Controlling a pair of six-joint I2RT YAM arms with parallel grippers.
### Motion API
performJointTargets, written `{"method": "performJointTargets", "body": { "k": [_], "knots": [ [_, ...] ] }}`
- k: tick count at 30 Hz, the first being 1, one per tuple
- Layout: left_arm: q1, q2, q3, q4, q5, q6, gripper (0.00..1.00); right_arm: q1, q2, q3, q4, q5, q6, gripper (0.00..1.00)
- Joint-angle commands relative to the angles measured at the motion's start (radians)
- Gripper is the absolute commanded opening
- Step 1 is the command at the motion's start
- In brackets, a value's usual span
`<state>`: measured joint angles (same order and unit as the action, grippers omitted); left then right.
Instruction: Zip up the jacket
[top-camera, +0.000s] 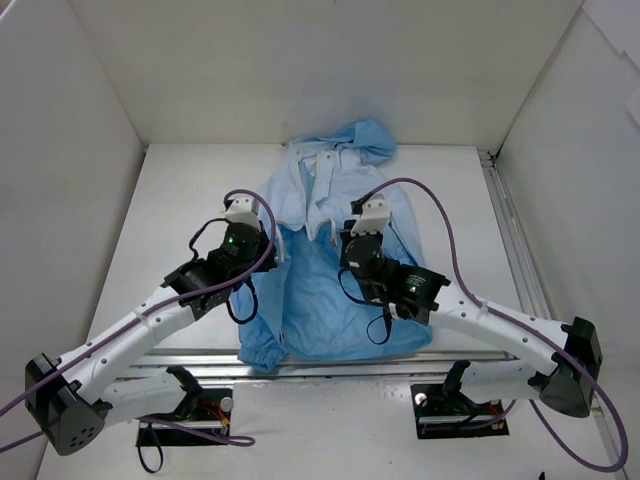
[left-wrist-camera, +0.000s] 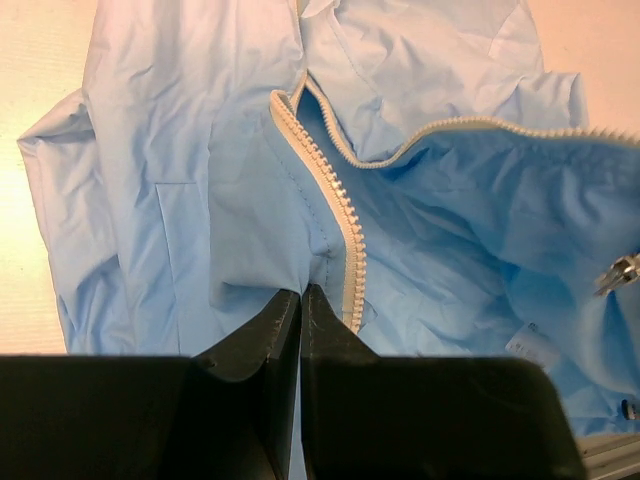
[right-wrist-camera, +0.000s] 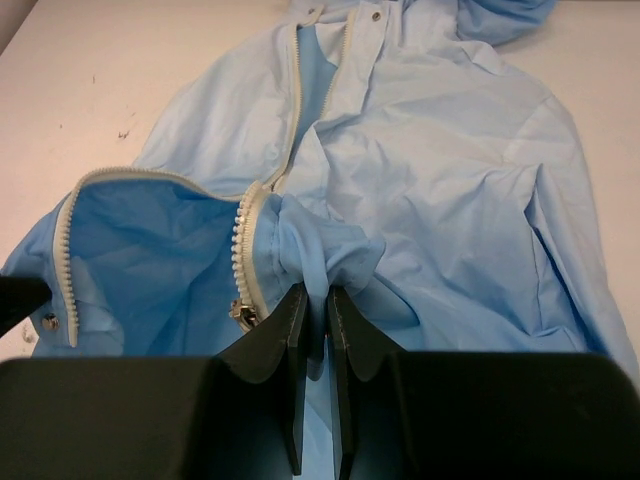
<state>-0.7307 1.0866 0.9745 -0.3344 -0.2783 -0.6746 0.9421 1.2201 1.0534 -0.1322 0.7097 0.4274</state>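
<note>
The left pincer is closed on a fold of the jacket, just left of the zipper teeth. The right pincer is clamped on bunched jacket fabric, just right of the zipper slider. The jacket is spread unzipped on the desk ahead of both.

Light blue hooded rain jacket is being shown lying front-up in the middle of the top view, with the hood toward the top of the frame and the hem at the bottom. It's not being zipped yet. The lower front is being held spread open, so the brighter blue lining is being exposed and the pale zipper teeth are being pulled apart in a V. The metal slider is being shown left of centre in the right wrist view. Fabric beside each zipper edge is being pinched into a fold. An elastic cuff is being shown at the lower left.
</note>
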Motion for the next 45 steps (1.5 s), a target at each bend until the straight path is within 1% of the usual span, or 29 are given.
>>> {"method": "performJointTargets", "body": {
  "k": [1, 2, 4, 5, 6, 7, 8, 9, 10, 11, 12, 13, 14, 15, 16, 17, 18, 19, 20, 21, 23, 26, 29, 33, 45],
  "knots": [
    [0.008, 0.004, 0.067, 0.110, -0.018, 0.030, 0.00, 0.029, -0.059, -0.015, 0.069, 0.110, 0.072, 0.00],
    [-0.001, 0.007, 0.073, 0.109, -0.019, 0.035, 0.00, 0.029, -0.074, -0.027, 0.066, 0.087, 0.079, 0.00],
    [-0.001, 0.009, 0.085, 0.118, -0.019, 0.046, 0.00, -0.031, -0.097, -0.049, 0.092, 0.016, 0.120, 0.00],
    [-0.001, 0.007, 0.089, 0.130, -0.016, 0.055, 0.00, -0.066, -0.091, -0.043, 0.161, -0.197, 0.099, 0.00],
    [-0.001, 0.006, 0.092, 0.135, -0.016, 0.061, 0.00, -0.086, -0.062, -0.018, 0.207, -0.363, -0.053, 0.00],
    [-0.001, 0.004, 0.102, 0.138, -0.006, 0.064, 0.00, -0.098, -0.039, 0.028, 0.183, -0.442, -0.090, 0.00],
    [-0.001, 0.001, 0.110, 0.136, -0.002, 0.070, 0.00, -0.056, -0.013, 0.080, 0.008, -0.080, -0.058, 0.00],
    [-0.001, 0.002, 0.119, 0.136, 0.007, 0.072, 0.00, -0.046, 0.025, 0.139, -0.076, 0.097, 0.088, 0.00],
    [-0.001, 0.001, 0.122, 0.129, 0.010, 0.069, 0.00, -0.057, 0.039, 0.166, -0.158, 0.172, 0.152, 0.00],
    [-0.001, -0.007, 0.119, 0.130, 0.013, 0.064, 0.00, -0.127, 0.042, 0.171, -0.140, -0.092, 0.063, 0.00],
    [-0.010, -0.011, 0.110, 0.136, 0.028, 0.061, 0.00, -0.153, 0.042, 0.149, -0.039, -0.336, -0.038, 0.00],
    [-0.010, -0.011, 0.105, 0.149, 0.030, 0.060, 0.00, -0.167, 0.042, 0.143, 0.012, -0.354, -0.074, 0.00],
    [-0.010, -0.011, 0.101, 0.152, 0.030, 0.058, 0.00, -0.069, 0.042, 0.152, -0.053, -0.123, -0.025, 0.00],
    [-0.010, -0.010, 0.104, 0.147, 0.030, 0.052, 0.00, -0.036, 0.048, 0.154, -0.116, 0.008, 0.111, 0.00],
    [-0.010, -0.007, 0.110, 0.134, 0.031, 0.029, 0.00, -0.039, 0.045, 0.146, -0.141, -0.170, 0.117, 0.00],
    [-0.010, 0.007, 0.118, 0.124, 0.034, 0.015, 0.00, -0.104, 0.029, 0.102, -0.045, -0.347, 0.069, 0.00],
    [-0.010, 0.013, 0.140, 0.112, 0.054, 0.004, 0.00, -0.114, 0.021, 0.088, -0.015, -0.387, 0.092, 0.00],
    [-0.021, 0.033, 0.153, 0.086, 0.060, -0.003, 0.00, -0.041, 0.012, 0.086, -0.058, -0.213, 0.120, 0.00],
    [-0.030, 0.041, 0.170, 0.074, 0.047, -0.005, 0.00, -0.019, -0.004, 0.088, -0.084, -0.173, 0.169, 0.00],
    [-0.042, 0.047, 0.173, 0.060, 0.031, -0.011, 0.00, -0.009, -0.016, 0.077, -0.089, -0.221, 0.172, 0.00],
    [-0.062, 0.050, 0.162, 0.063, 0.021, -0.029, 0.00, -0.006, -0.033, 0.051, -0.069, -0.269, 0.178, 0.00],
    [-0.071, 0.047, 0.135, 0.081, 0.024, -0.072, 0.00, 0.012, -0.043, 0.027, -0.075, -0.260, 0.212, 0.00],
    [-0.072, 0.062, 0.147, 0.064, 0.022, -0.123, 0.00, 0.012, -0.060, 0.000, -0.075, -0.276, 0.264, 0.00],
    [-0.090, 0.076, 0.165, 0.028, -0.004, -0.172, 0.00, 0.035, -0.059, -0.003, -0.078, -0.227, 0.280, 0.00],
    [-0.133, 0.078, 0.190, -0.017, -0.058, -0.253, 0.00, 0.040, -0.039, 0.011, -0.099, -0.153, 0.321, 0.00]
  ]
}}
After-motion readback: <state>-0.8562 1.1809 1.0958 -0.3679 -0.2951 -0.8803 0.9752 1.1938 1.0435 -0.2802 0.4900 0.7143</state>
